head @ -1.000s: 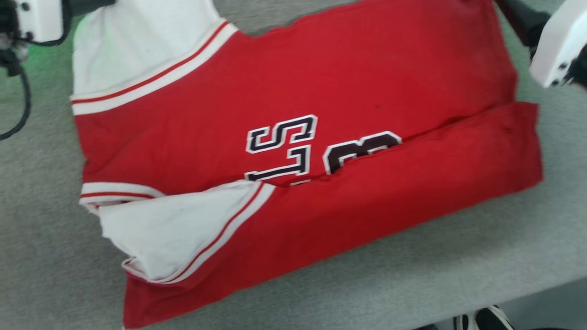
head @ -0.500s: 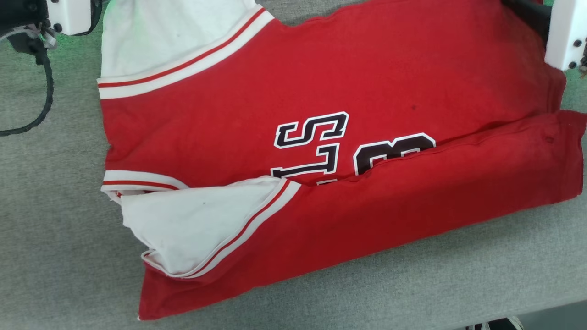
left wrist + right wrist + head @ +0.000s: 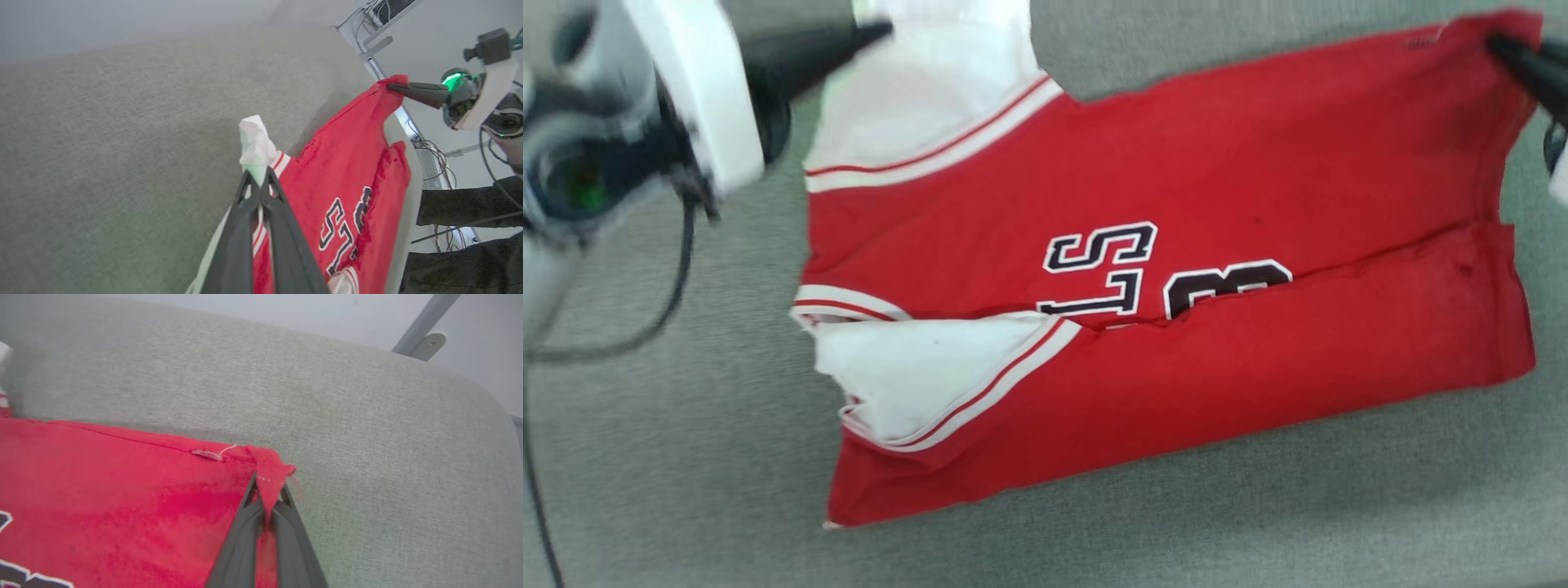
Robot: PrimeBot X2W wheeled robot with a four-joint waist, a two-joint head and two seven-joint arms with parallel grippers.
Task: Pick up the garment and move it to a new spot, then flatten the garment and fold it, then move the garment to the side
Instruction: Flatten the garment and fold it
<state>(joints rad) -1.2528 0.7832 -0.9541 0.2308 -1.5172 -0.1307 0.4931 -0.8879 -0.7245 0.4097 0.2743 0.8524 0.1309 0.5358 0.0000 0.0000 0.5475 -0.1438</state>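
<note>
The garment [image 3: 1217, 188] lies on the grey surface [image 3: 670, 490], its near long side folded up over the chest and half covering the black characters [image 3: 1103, 261]. At its far edge the left jaws are clamped on the white sleeve [image 3: 254, 143]. The right jaws are clamped on the red corner [image 3: 269, 469].
</note>
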